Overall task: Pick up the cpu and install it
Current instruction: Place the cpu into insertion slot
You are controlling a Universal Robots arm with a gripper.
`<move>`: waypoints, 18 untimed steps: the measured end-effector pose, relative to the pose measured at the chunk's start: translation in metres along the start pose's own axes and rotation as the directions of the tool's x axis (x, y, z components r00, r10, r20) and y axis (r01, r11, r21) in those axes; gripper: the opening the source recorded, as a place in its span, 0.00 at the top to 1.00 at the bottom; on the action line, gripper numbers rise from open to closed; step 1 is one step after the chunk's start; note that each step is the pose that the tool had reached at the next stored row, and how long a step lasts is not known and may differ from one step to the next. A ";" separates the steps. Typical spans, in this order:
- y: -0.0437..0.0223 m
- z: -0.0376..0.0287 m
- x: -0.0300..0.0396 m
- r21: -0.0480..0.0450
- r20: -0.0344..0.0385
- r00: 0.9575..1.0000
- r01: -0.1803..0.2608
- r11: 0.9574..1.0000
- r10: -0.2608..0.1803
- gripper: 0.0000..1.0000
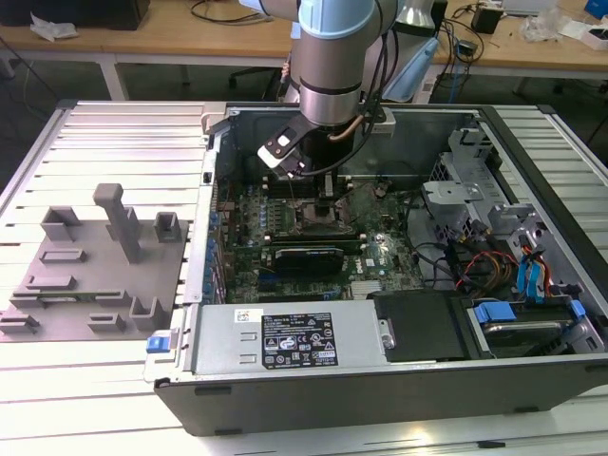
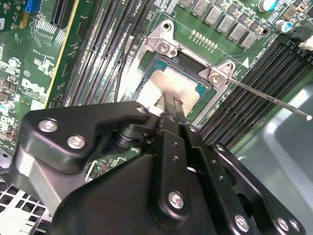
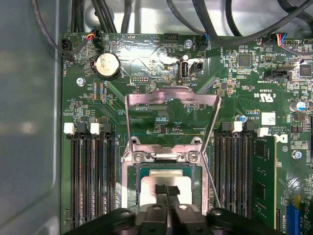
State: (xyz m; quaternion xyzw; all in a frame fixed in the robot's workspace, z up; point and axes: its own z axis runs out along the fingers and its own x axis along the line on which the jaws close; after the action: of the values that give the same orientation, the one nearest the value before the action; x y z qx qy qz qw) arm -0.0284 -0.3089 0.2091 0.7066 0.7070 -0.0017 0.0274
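Note:
The cpu (image 3: 146,186) (image 2: 171,84), a pale silver square, lies flat inside the black socket frame (image 3: 166,155) on the motherboard. The socket's metal load plate (image 3: 171,105) stands swung open, and its wire lever (image 2: 269,98) sticks out to one side. My gripper (image 3: 167,190) (image 2: 166,102) hangs straight over the socket, fingers shut together, with their tips on or just above the middle of the cpu's top. In the exterior view the arm reaches down into the open computer case, with the gripper (image 1: 328,190) over the socket (image 1: 323,218).
Rows of memory slots (image 3: 93,171) flank the socket, one holding a green module (image 3: 263,176). A long black expansion card (image 1: 306,256), the power supply (image 1: 285,342) and drive cages (image 1: 475,209) fill the case. A grey fixture (image 1: 85,266) lies at the exterior view's left.

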 end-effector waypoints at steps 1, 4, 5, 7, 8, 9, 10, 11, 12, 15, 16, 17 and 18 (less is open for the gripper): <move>0.0000 0.0000 0.0000 0.000 0.000 1.000 0.000 1.000 0.000 0.89; -0.0001 0.0005 0.0000 0.000 0.000 1.000 0.000 1.000 0.000 0.89; -0.0001 0.0016 0.0000 0.000 0.000 1.000 0.000 1.000 0.000 0.89; -0.0002 0.0034 0.0001 0.000 -0.001 1.000 0.000 1.000 0.000 0.89; -0.0002 0.0045 0.0001 0.000 -0.001 1.000 0.000 1.000 0.000 0.89; -0.0003 0.0051 0.0001 0.000 0.000 1.000 0.000 1.000 0.000 0.89; -0.0003 0.0055 0.0001 0.001 0.000 1.000 0.000 1.000 0.000 0.89; -0.0003 0.0058 0.0001 0.001 0.000 1.000 0.000 1.000 0.000 0.89; -0.0003 0.0059 0.0001 0.000 0.000 1.000 0.000 1.000 0.000 0.89; -0.0003 0.0061 0.0002 0.000 -0.001 1.000 0.000 1.000 0.000 0.89; -0.0003 0.0061 0.0002 0.000 -0.001 1.000 0.000 1.000 0.000 0.89; -0.0003 0.0061 0.0002 0.000 -0.001 1.000 0.000 1.000 0.000 0.89; -0.0003 0.0063 0.0002 0.000 -0.001 1.000 0.000 1.000 0.000 0.89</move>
State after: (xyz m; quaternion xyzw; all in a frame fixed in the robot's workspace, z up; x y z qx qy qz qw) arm -0.0285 -0.3090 0.2028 0.7067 0.7070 -0.0014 0.0270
